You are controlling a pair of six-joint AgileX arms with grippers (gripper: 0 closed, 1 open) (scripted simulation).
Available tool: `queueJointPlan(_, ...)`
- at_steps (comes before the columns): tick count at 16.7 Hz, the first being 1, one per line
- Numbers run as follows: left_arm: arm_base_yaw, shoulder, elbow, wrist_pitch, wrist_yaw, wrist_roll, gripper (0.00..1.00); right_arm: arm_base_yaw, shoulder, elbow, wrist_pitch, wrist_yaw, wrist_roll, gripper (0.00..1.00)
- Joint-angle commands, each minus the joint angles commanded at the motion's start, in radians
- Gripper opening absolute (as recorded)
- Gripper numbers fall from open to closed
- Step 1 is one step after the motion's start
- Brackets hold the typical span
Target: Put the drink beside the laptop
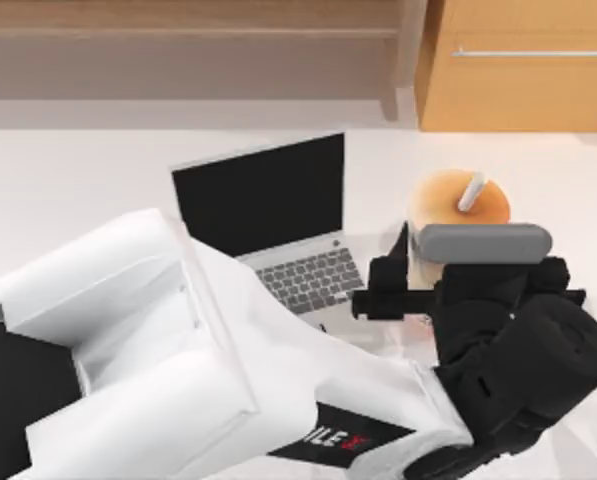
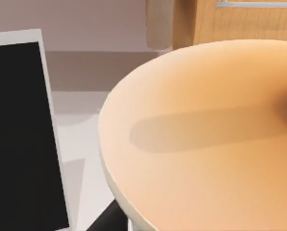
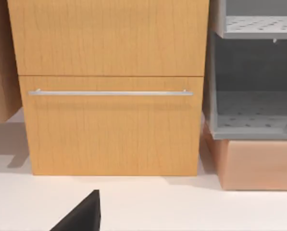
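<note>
From the left side of the top view a big white arm reaches across the table and covers the front of the laptop, which stands open with its black screen upright and its grey keyboard partly seen. Just right of the laptop stands the drink, its orange domed lid and white straw showing, and the left gripper sits at the cup's near side, probably gripping it, though whether the fingers are closed on it cannot be told. The right wrist view faces a wooden cabinet with a metal handle, beside grey shelves.
</note>
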Motion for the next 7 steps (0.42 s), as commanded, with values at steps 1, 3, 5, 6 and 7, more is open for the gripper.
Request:
queueJointPlan(1, 0.000, 0.000, 0.000, 0.000, 0.000, 0.000, 0.98, 0.000, 0.000, 0.000, 0.000, 0.000, 0.000, 1.00)
queueJointPlan(3, 0.000, 0.000, 0.000, 0.000, 0.000, 0.000, 1.00, 0.000, 0.000, 0.000, 0.000, 0.000, 0.000, 1.00)
queueJointPlan(5, 0.000, 0.000, 0.000, 0.000, 0.000, 0.000, 1.00, 0.000, 0.000, 0.000, 0.000, 0.000, 0.000, 1.00)
queueJointPlan(6, 0.000, 0.000, 0.000, 0.000, 0.000, 0.000, 1.00, 0.000, 0.000, 0.000, 0.000, 0.000, 0.000, 1.00)
queueJointPlan(7, 0.000, 0.000, 0.000, 0.000, 0.000, 0.000, 1.00, 0.000, 0.000, 0.000, 0.000, 0.000, 0.000, 1.00)
